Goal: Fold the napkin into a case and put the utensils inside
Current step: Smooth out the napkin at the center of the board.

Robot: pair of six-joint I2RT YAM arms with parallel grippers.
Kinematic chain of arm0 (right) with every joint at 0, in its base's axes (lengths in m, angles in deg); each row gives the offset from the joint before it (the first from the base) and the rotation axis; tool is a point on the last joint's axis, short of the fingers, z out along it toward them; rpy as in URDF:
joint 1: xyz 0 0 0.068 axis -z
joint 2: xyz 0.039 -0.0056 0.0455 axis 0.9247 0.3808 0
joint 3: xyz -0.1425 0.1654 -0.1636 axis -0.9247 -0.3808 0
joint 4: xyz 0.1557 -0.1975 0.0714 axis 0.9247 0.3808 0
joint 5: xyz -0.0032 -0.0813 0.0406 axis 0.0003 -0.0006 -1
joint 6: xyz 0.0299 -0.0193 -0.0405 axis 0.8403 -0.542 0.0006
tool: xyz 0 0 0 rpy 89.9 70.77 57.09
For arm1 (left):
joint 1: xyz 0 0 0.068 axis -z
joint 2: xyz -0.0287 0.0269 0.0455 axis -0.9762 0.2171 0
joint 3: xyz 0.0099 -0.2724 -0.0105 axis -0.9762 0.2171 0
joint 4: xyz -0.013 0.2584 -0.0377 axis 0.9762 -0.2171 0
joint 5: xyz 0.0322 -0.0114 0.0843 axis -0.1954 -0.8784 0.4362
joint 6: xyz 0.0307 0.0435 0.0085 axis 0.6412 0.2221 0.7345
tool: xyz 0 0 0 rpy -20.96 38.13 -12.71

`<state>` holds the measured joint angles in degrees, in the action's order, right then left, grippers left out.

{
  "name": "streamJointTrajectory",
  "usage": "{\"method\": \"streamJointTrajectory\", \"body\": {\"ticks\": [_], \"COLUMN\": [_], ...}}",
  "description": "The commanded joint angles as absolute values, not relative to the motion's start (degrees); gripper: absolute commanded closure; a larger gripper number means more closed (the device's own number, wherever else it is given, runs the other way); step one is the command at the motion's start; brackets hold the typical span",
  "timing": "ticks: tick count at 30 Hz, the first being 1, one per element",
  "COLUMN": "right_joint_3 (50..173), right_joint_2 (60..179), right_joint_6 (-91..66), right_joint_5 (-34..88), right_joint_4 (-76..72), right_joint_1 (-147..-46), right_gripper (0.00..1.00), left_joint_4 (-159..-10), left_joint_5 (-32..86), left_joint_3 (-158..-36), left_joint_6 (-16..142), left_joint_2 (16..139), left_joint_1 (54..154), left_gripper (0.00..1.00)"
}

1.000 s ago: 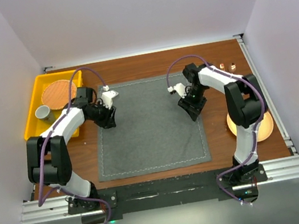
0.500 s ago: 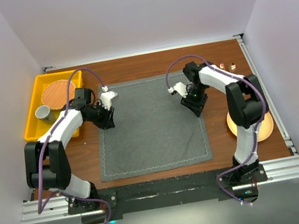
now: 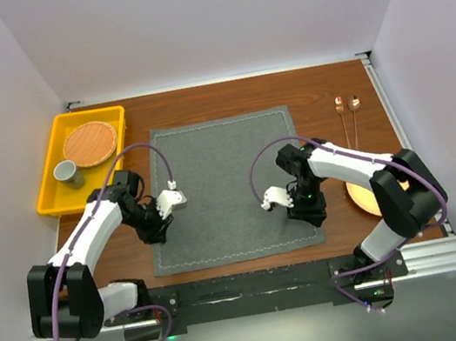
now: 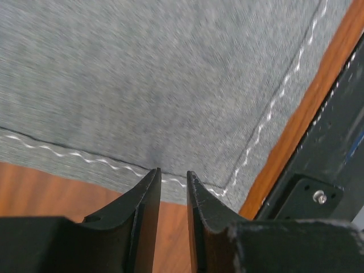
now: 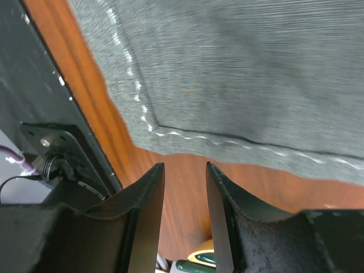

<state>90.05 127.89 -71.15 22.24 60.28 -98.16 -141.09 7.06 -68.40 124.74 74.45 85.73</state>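
Left tool (image 4: 172,173) stands with jaws narrowly apart and empty, at the near-left hem of the napkin (image 3: 230,179). Right tool (image 5: 185,168) stands likewise at the near-right corner, holding nothing. Napkin lies flat and unfolded on the bench (image 3: 224,100); utensils (image 3: 348,114) lie side by side, far right. Step in hand, by judgement: grasping the near corners to straighten the napkin. Next move calls for both tools to pinch the hem, then tug it straight and let go.
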Motion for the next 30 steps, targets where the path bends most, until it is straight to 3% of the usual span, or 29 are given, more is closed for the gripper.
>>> {"method": "streamJointTrajectory", "body": {"ticks": [1,12,19,30], "right_joint_3": [88.53,85.28,81.67,80.62], "right_joint_2": [127.15,128.81,133.47,133.56], "right_joint_6": [-74.18,-72.33,-75.23,-77.08], "right_joint_5": [22.84,24.86,29.44,33.56], "right_joint_4": [57.22,50.46,47.55,51.59], "right_joint_1": [-99.96,-109.45,-109.98,-109.98], "right_gripper": [0.62,0.67,0.68,0.68], "left_joint_4": [-142.32,-136.78,-134.23,-130.1], "left_joint_5": [9.0,11.12,16.03,22.98], "left_joint_3": [-66.04,-61.02,-58.47,-55.92], "left_joint_6": [129.26,127.94,130.22,131.81], "left_joint_2": [71.79,71.26,71.7,75.74], "left_joint_1": [85.64,85.9,86.43,86.87], "left_gripper": [0.71,0.76,0.8,0.95]}}
